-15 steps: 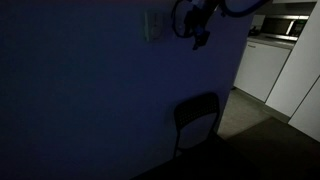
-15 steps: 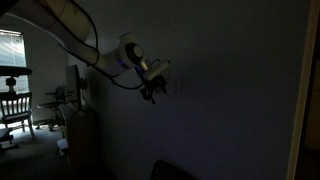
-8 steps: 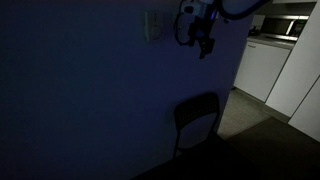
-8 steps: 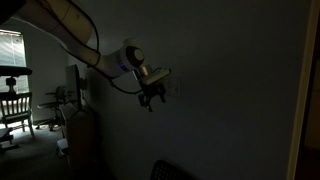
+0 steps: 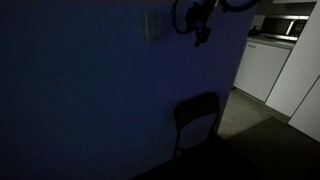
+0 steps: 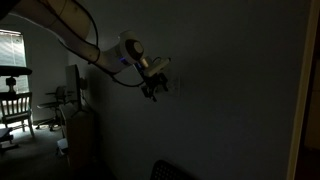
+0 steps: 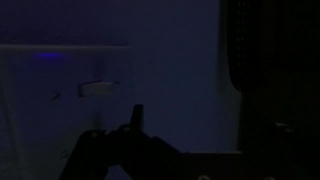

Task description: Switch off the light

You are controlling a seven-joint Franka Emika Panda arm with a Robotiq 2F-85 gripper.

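The room is dark and no lamp is in view. A pale wall plate sits high on the wall; I cannot tell whether it is the light switch. My gripper hangs just right of it, close to the wall, as a dark silhouette. In an exterior view the gripper is left of a faint plate. In the wrist view a faint pale plate lies up and left of one dark finger. Whether the jaws are open or shut is hidden by the dark.
A dark chair stands against the wall below the gripper. A lit kitchen with white cabinets lies past the wall's corner. A window, a chair and a cabinet are beyond the arm.
The gripper dipped slightly half a second ago and has come back up to about where it was a second ago. The room stays dark throughout.
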